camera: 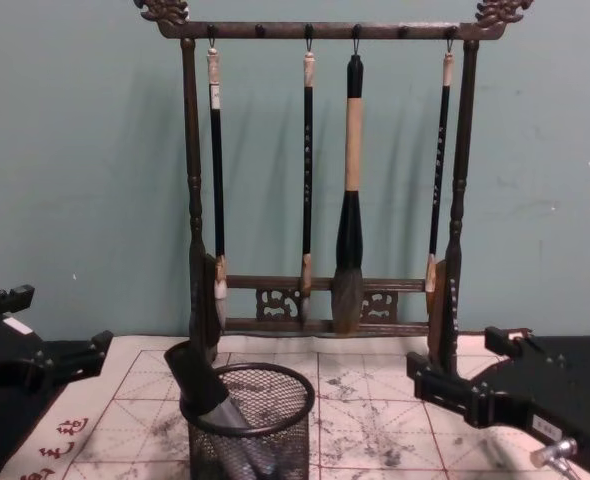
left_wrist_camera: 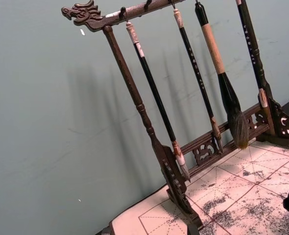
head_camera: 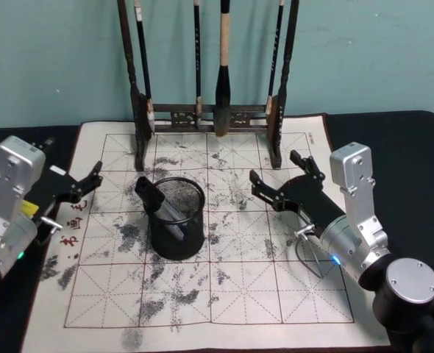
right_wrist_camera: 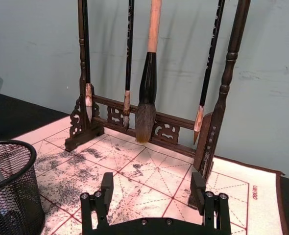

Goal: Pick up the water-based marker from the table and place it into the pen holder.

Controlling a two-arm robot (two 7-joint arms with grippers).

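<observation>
The water-based marker stands slanted inside the black mesh pen holder, its dark cap poking over the rim at the left. The chest view shows the marker leaning in the pen holder the same way. My right gripper is open and empty, low over the cream mat of the table, to the right of the holder and apart from it. The right wrist view has the pen holder off to one side of that gripper. My left gripper hangs open and empty at the mat's left edge.
A tall dark wooden brush rack with several hanging brushes stands at the back of the mat, right behind the holder. The teal wall rises close behind it. Bare mat lies in front of the holder.
</observation>
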